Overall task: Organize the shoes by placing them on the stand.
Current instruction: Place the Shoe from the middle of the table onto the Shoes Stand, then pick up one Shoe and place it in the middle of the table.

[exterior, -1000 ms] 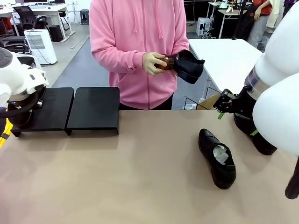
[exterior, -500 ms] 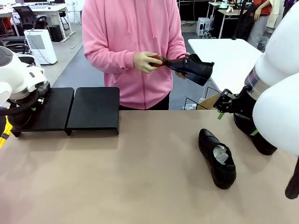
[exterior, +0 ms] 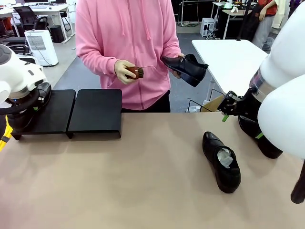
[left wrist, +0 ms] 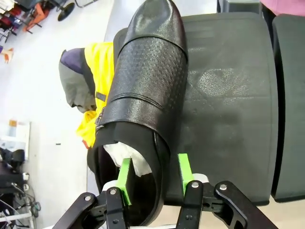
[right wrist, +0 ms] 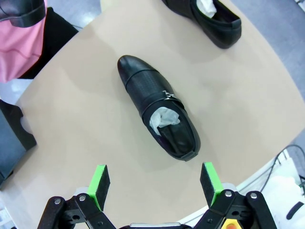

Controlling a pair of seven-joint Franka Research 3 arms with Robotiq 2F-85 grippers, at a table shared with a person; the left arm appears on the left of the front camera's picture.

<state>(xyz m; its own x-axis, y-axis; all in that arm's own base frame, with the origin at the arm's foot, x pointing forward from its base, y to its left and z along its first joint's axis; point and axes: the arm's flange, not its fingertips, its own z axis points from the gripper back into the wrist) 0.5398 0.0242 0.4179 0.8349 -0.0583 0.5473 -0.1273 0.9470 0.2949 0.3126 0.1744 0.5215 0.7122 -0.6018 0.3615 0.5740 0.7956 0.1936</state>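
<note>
Desk carries the stand at its far left, and one shoe lies on the left platform. My left claw sits astride its heel wall, pads apart and pinching nothing. I judge that placement done; next my right claw, spread wide above the buckled shoe, should descend and pinch its collar.

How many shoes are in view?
4. First shoe on the stand's left platform; second shoe held up by the person; third shoe lying mid-table; fourth shoe at the table's right side, partly behind the right arm. More could be hidden.
</note>
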